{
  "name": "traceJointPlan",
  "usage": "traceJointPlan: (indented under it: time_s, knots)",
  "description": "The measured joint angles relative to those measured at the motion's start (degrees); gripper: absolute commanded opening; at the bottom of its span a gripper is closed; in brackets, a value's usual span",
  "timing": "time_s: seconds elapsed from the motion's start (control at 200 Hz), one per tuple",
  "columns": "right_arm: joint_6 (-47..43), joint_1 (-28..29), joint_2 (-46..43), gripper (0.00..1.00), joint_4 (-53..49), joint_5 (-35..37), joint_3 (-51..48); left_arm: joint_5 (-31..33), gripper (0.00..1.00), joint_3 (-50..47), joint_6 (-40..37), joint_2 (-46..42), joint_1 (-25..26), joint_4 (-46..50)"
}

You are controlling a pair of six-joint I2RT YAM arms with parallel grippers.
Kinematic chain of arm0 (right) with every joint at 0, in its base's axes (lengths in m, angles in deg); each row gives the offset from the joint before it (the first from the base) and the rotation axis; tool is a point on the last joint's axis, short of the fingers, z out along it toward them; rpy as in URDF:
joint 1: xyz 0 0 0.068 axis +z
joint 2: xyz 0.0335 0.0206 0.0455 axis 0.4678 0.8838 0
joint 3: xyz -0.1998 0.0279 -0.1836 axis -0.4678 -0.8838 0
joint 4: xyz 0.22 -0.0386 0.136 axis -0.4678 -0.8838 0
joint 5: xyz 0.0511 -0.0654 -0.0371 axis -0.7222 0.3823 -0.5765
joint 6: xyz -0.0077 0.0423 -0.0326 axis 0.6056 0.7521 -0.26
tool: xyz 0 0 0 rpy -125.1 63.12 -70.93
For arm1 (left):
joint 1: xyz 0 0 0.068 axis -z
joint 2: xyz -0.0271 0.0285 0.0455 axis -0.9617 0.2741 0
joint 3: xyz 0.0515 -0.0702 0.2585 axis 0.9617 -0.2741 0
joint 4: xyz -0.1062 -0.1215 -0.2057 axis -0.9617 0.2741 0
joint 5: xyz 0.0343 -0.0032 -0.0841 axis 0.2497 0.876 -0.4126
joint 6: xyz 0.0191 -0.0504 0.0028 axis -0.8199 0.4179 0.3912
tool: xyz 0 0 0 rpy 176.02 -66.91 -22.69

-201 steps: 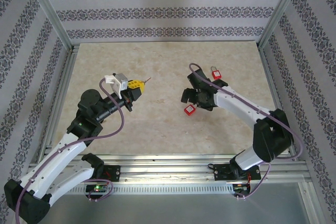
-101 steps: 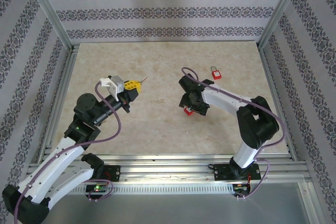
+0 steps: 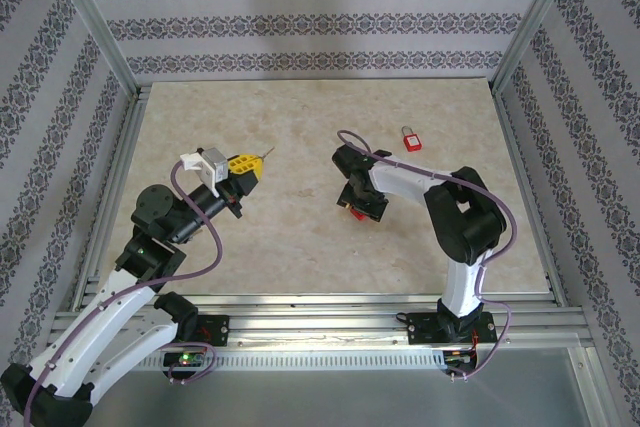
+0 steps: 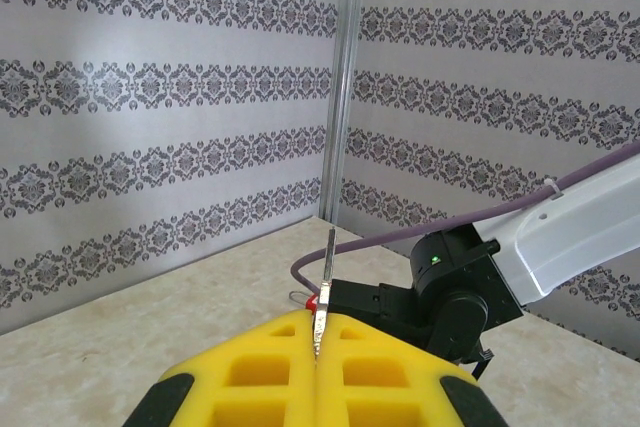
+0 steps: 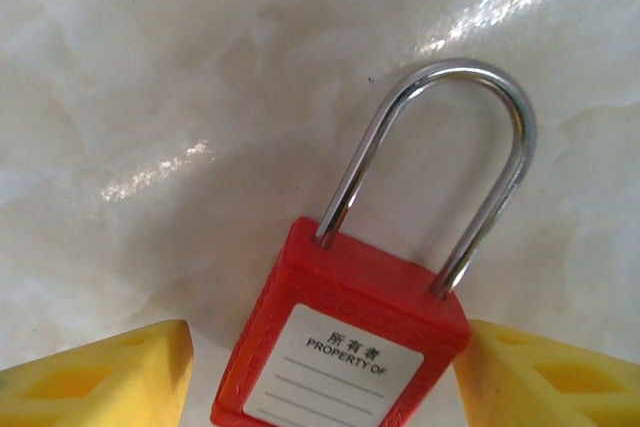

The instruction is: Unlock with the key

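The unlocking itself has not begun, judging by how things lie: the key point(image 4: 322, 292) and the lock it is meant for are well apart, each with its own arm. The left hand point(image 3: 243, 165) is pinched fully closed on the key, which is held between its yellow pads point(image 4: 250, 372) with the thin metal blade pointing out past the fingertips, raised above the tabletop point(image 3: 300, 247) on the left side and aimed roughly toward the other arm. The red padlock point(image 5: 340, 347) lies flat on the tabletop near the middle, under the right hand point(image 3: 358, 205). That hand's jaws stand apart and straddle the padlock body: one pad sits against its corner, while a sliver of bare tabletop shows between the body and the other pad, so I would not call it gripped yet. The steel shackle point(image 5: 470, 147) has both legs seated in the body, so the lock reads as shut. What is left, as I judge it, is nearly everything: secure the padlock, bring key and keyhole together (the keyhole end is out of sight from here), insert, turn, and free the shackle. The white label point(image 5: 335, 372) on the padlock reads "所有者" above "PROPERTY OF", with blank ruled lines beneath; faint embossing on the red plastic is too blurred to read. A second red padlock point(image 3: 410, 139) lies farther back on the right.
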Motion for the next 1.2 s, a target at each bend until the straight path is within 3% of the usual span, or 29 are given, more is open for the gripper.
traceJointPlan:
  time_s: [0.26, 0.4, 0.525, 0.7, 0.829, 1.074, 1.199]
  knots:
    - [0.81, -0.28, 0.55, 0.46, 0.04, 0.48, 0.00, -0.02, 0.00, -0.15, 0.02, -0.02, 0.00, 0.09]
    - [-0.20, -0.37, 1.05, 0.25, -0.61, 0.66, 0.94, -0.02, 0.00, -0.20, 0.02, -0.13, 0.00, 0.26]
    - [-2.05, -0.35, 1.29, 0.15, -0.07, 1.70, 1.57, -0.02, 0.00, -0.37, 0.09, -0.11, 0.00, 0.44]
    - [-5.68, 0.42, -1.38, 0.10, 1.01, 5.44, 1.53, 1.05, 0.00, -0.37, 0.96, 0.98, 1.42, -0.15]
    - [-8.07, 1.68, -10.29, 0.10, 2.60, 5.97, 4.07, 6.16, 0.00, -0.35, -0.42, 3.85, 7.15, -1.95]
    - [-9.62, 4.66, -19.96, 0.08, 9.55, 4.20, 27.80, 18.08, 0.00, 0.09, -5.79, 9.33, 14.27, -12.72]
    - [-9.33, 7.10, -22.27, 0.07, 13.25, 2.60, 32.39, 21.94, 0.00, 1.18, -7.48, 11.61, 15.32, -18.14]
